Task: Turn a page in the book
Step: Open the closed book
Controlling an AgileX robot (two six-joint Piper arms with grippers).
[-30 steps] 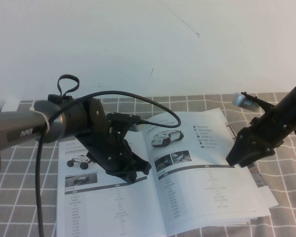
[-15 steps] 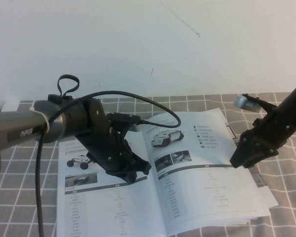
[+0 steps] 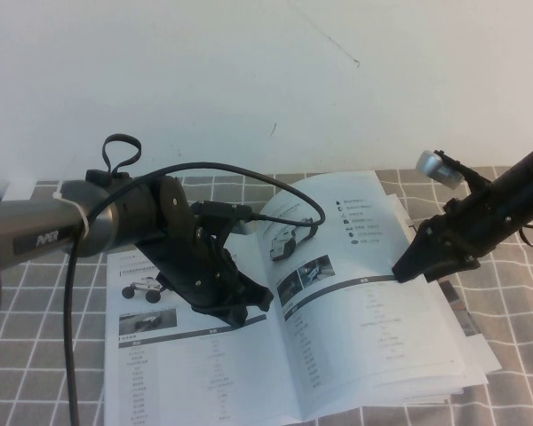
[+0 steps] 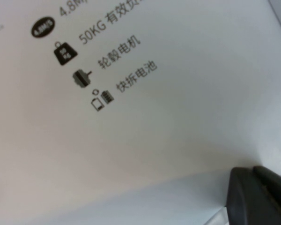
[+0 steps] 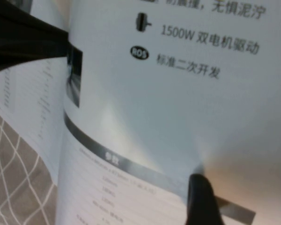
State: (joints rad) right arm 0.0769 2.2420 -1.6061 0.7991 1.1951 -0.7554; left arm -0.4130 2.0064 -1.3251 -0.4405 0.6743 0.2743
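Note:
The book (image 3: 204,373) lies open on the checked cloth. Its left leaf shows a four-wheeled rover (image 3: 145,288). My left gripper (image 3: 249,306) rests on that leaf near the spine. My right gripper (image 3: 407,269) is shut on the right edge of the page (image 3: 364,311), which is lifted and bowed toward the spine, with its vehicle photos curling near the fold. In the right wrist view one finger (image 5: 201,199) lies on the page (image 5: 178,108) by the dark table bar (image 5: 112,157). The left wrist view shows printed white paper (image 4: 131,117) close up and a dark gripper finger.
A grey checked cloth (image 3: 35,355) covers the table under the book. More leaves (image 3: 475,355) lie fanned out under the lifted page at the right. The left arm's black cable (image 3: 71,355) hangs over the book's left side. A white wall stands behind.
My right gripper has moved left and slightly up with the page edge. The page has risen off the stack and bowed toward the spine. The left arm has not moved.

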